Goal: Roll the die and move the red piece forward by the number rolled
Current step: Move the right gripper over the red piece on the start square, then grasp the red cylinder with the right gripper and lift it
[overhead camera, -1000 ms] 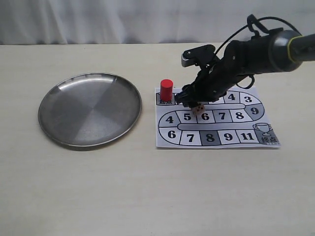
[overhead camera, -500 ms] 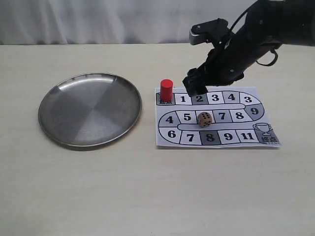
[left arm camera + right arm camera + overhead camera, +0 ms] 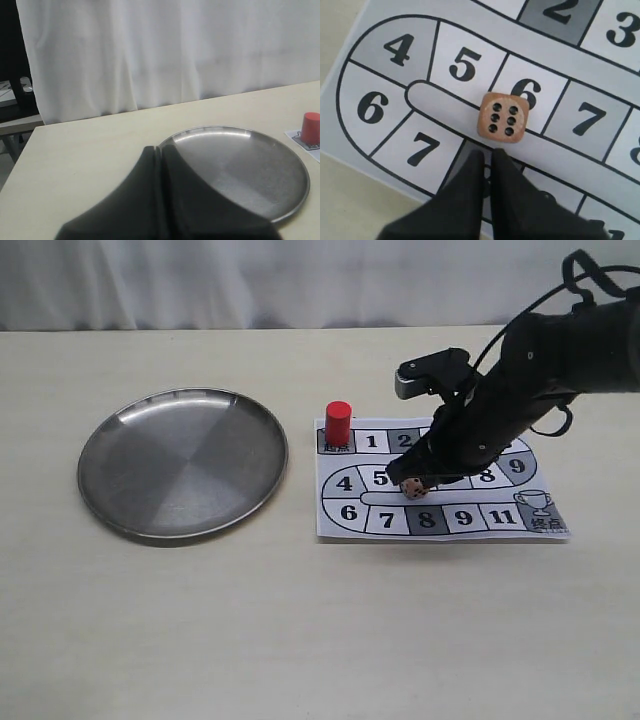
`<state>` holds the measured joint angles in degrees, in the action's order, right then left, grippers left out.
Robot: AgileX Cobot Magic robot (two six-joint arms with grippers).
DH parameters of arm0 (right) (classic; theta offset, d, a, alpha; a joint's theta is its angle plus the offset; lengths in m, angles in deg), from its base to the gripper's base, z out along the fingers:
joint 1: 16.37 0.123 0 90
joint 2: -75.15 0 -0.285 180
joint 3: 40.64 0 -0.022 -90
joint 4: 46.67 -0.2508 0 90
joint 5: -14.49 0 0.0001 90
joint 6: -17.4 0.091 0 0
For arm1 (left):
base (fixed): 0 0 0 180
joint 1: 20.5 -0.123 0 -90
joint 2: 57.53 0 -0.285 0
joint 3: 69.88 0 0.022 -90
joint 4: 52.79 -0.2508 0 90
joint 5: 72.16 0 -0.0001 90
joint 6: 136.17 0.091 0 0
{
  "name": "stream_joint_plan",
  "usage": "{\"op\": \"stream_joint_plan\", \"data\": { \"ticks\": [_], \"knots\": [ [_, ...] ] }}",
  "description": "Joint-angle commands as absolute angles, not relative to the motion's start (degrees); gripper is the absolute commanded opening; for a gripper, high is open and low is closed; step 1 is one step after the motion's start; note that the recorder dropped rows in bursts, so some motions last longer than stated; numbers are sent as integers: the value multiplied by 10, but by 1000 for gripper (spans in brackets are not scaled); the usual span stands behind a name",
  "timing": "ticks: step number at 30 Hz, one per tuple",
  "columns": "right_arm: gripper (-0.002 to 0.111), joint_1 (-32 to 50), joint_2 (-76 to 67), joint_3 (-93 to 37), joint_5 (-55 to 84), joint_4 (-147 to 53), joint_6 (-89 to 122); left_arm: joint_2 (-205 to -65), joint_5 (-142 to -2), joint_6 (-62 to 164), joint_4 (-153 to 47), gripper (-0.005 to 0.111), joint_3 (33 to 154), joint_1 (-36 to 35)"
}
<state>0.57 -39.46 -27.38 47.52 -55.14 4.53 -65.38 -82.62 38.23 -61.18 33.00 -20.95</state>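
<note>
The die lies on the paper game board, on the line by square 6, with six pips up. In the exterior view the die peeks out under my right gripper. My right gripper is shut and empty, its tips just short of the die, over a grey square. The red piece stands upright on the start square at the board's far left corner, apart from the arm. My left gripper is shut and empty by the plate's edge; the red piece shows beyond.
A round steel plate with nothing in it sits left of the board; it fills the lower right of the left wrist view. A white curtain hangs behind the table.
The right gripper lifted away from the die, leaving it on the board, then came back down low beside it. The die has shifted a little; the red piece has stayed put.
</note>
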Motion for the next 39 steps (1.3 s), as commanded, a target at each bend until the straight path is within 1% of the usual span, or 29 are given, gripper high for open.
{"op": "stream_joint_plan", "data": {
  "ticks": [1,4,10,12,14,16,18,22,24,26,28,33,36,39],
  "knots": [
    [4,6,-390,-270,454,-555,46,-653,-821,382,-611,0,329,-205],
    [4,13,-388,-293,469,-566,41,-653,-821,382,-611,0,329,-205],
    [4,55,-388,-367,485,-569,42,-653,-821,382,-611,0,329,-205],
    [6,70,-388,-386,475,-563,42,-653,-821,382,-611,0,329,-205],
    [15,78,-394,-400,467,-549,49,-653,-821,382,-611,0,329,-205],
    [26,80,-407,-415,465,-544,71,-653,-821,382,-611,0,329,-205],
    [41,80,-423,-427,455,-540,83,-653,-821,382,-611,0,329,-205],
    [66,79,-462,-458,443,-531,85,-653,-821,382,-611,0,329,-205],
    [75,79,-488,-482,442,-531,79,-653,-821,382,-611,0,329,-205],
    [81,76,-517,-506,442,-527,75,-653,-821,382,-611,0,329,-205],
    [83,75,-542,-530,442,-508,74,-653,-821,382,-611,0,329,-205],
    [83,59,-596,-577,441,-498,82,-653,-821,382,-611,0,329,-205],
    [83,52,-615,-579,407,-501,83,-653,-821,382,-611,0,329,-205],
    [78,51,-629,-579,378,-536,78,-653,-821,382,-611,0,329,-205]
  ]
}}
